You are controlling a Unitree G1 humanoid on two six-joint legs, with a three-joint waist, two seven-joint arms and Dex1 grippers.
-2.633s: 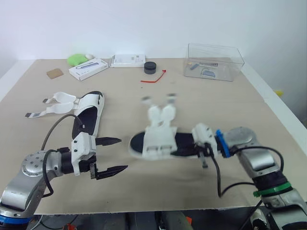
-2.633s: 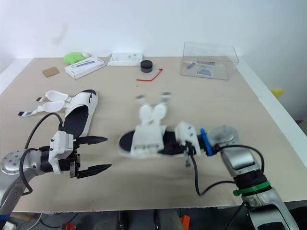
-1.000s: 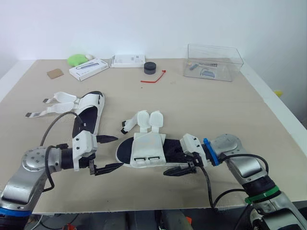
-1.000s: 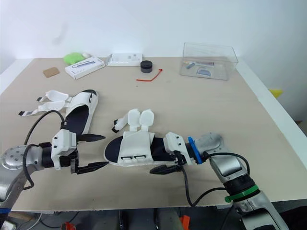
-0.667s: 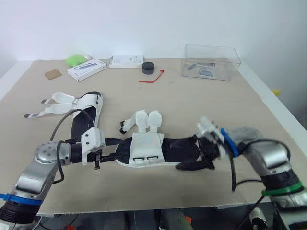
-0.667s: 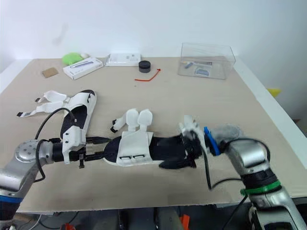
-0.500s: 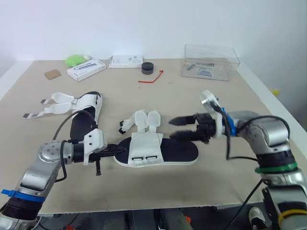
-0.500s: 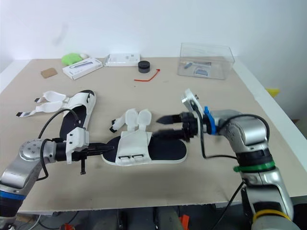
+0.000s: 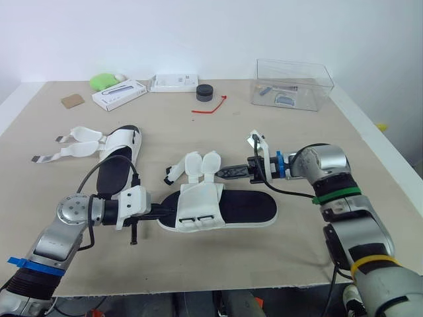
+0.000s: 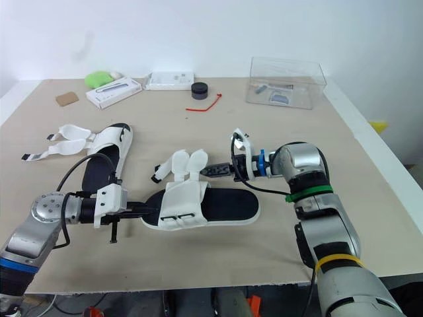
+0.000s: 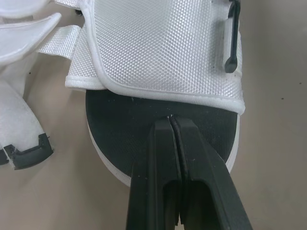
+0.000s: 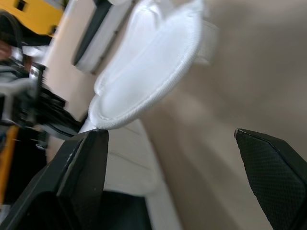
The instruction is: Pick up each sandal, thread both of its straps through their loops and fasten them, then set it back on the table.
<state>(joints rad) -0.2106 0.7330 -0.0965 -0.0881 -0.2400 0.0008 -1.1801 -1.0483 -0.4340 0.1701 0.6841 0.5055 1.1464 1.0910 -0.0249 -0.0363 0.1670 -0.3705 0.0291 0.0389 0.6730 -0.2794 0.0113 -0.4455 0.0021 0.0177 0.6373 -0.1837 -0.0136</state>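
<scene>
Now, the left gripper (image 11: 170, 120) has its two smooth black fingers pressed flat together with nothing between them. Their tips rest at the toe end of the sandal (image 9: 244, 208), where the matte black footbed meets the white band (image 9: 198, 206). The band is a coarse woven mesh with a rolled hem, and it carries black slotted loops (image 11: 231, 38).

The right gripper (image 9: 222, 174) is at the far side of the sandal, about mid-length. Its pebbled fingers are spread wide and hold nothing. It points at two rounded, padded white straps (image 9: 201, 164), which flop away from the band's far edge onto the bench (image 9: 297, 145). One fingertip sits just beside a strap's stitched rim.

The sandal lies flat on the tan bench. Its sole is a long oval with a white rim, and its heel points to the robot's right.

A second sandal (image 9: 119, 165) lies to the sandal's left and farther off, its straps splayed loose on the side away from the sandal.

The bench's near edge runs well in front of the sandal's near side. Bare board opens to the right of the heel and beyond the straps. Well beyond the sandal, along the far edge, stand a clear box (image 9: 294, 84), a black puck (image 9: 205, 92), a red cord (image 9: 211, 107) and two white boxes (image 9: 120, 94).
</scene>
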